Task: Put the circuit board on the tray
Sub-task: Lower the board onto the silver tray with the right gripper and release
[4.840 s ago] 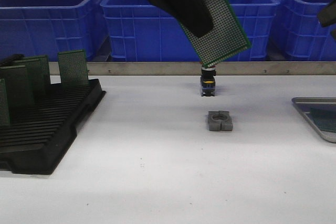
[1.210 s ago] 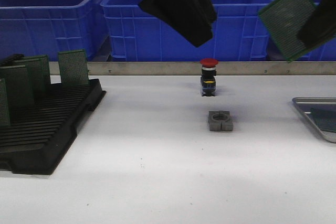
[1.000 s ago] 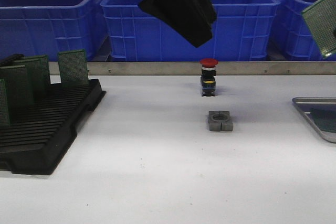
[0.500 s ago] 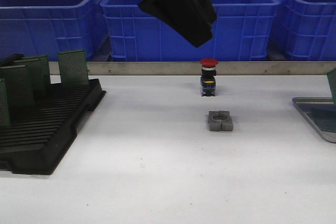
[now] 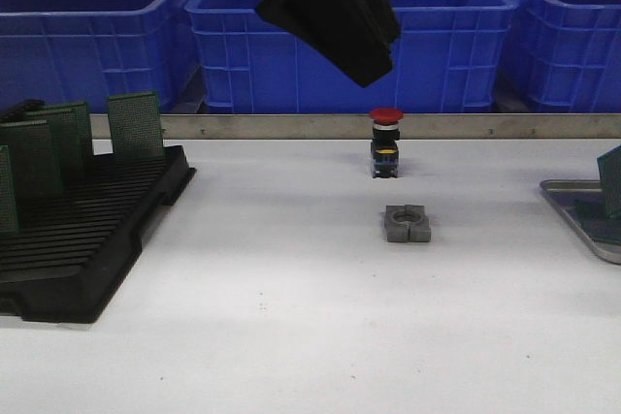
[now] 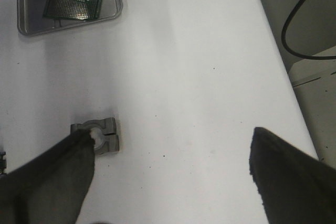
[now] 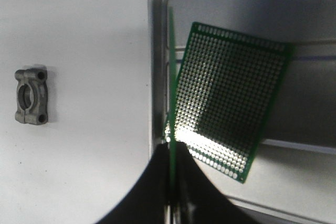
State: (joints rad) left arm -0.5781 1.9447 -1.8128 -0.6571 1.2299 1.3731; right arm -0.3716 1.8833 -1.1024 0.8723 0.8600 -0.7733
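My right gripper (image 7: 172, 153) is shut on a green circuit board (image 7: 171, 77), seen edge-on, upright just over the near rim of the silver tray (image 7: 157, 51). I cannot tell whether the board touches the tray. A second green board (image 7: 231, 103) lies flat in the tray. In the front view only the held board's edge (image 5: 611, 181) shows at the far right above the tray (image 5: 568, 196); the right gripper itself is out of frame there. My left gripper (image 5: 369, 60) hangs high over the table's middle, open and empty (image 6: 170, 140). The left wrist view shows the tray (image 6: 21, 22) far off.
A black slotted rack (image 5: 87, 239) with several upright green boards stands at the left. A red push-button (image 5: 386, 143) and a grey clamp block (image 5: 407, 223) sit mid-table. Blue bins (image 5: 437, 46) line the back behind a metal rail (image 5: 291, 126).
My right gripper has carried the board from high up at the right down to the tray at the right edge. The left arm has barely moved since it let go of the board.
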